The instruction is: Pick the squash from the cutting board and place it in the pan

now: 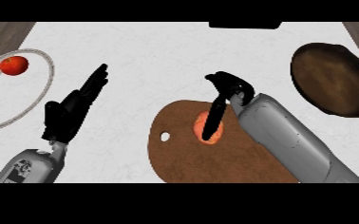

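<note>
An orange squash lies on the brown cutting board, near its upper middle. My right hand hovers over it, fingers curled at the top and the thumb reaching down across the squash, hiding part of it. Whether the hand touches the squash I cannot tell. The dark brown pan sits at the right edge, apart from the hand. At the left my left hand rests open, fingers pointing up and away.
A white plate at the left edge holds a red tomato. A dark object sits at the counter's far edge. The cutting board has a small hole near its left side.
</note>
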You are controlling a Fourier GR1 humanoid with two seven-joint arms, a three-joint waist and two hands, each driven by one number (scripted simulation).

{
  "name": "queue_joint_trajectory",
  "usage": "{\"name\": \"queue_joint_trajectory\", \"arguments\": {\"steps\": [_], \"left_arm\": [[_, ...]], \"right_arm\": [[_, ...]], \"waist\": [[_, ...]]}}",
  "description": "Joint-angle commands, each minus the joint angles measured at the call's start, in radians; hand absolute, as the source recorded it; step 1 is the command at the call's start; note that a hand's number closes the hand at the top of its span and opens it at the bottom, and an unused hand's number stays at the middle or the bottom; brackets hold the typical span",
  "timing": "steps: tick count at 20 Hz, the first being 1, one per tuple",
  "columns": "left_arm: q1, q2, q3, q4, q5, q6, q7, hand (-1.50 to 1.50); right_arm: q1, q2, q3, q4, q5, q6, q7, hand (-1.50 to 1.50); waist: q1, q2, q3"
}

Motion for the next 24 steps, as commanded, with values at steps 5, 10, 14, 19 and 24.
{"name": "queue_joint_trajectory", "arguments": {"steps": [5, 10, 14, 19, 24], "left_arm": [[-0.001, -0.032, 0.001, 0.007, -0.024, 0.012, 0.019, 0.00], [0.023, -0.045, 0.001, -0.014, -0.039, 0.015, -0.003, 0.00], [0.008, -0.032, 0.033, 0.008, -0.039, 0.002, 0.009, 0.00], [-0.007, -0.006, 0.068, -0.018, -0.010, -0.047, 0.046, 0.00], [0.040, -0.057, 0.038, -0.021, -0.064, -0.014, 0.018, 0.00]], "right_arm": [[-0.104, 0.071, 0.073, 0.107, -0.030, 0.085, 0.230, -1.50], [-0.116, 0.043, 0.100, 0.108, -0.060, 0.119, 0.253, -1.50], [-0.085, 0.061, 0.132, 0.145, -0.038, 0.076, 0.231, -1.50], [-0.084, 0.081, 0.161, 0.128, -0.014, 0.051, 0.255, -1.50], [-0.045, 0.082, 0.175, 0.144, 0.013, 0.057, 0.205, -1.50]], "waist": [[-0.016, -0.002, 0.001], [-0.024, -0.005, 0.001], [-0.027, -0.002, 0.001], [-0.028, -0.004, 0.001], [-0.026, -0.002, 0.002]]}}
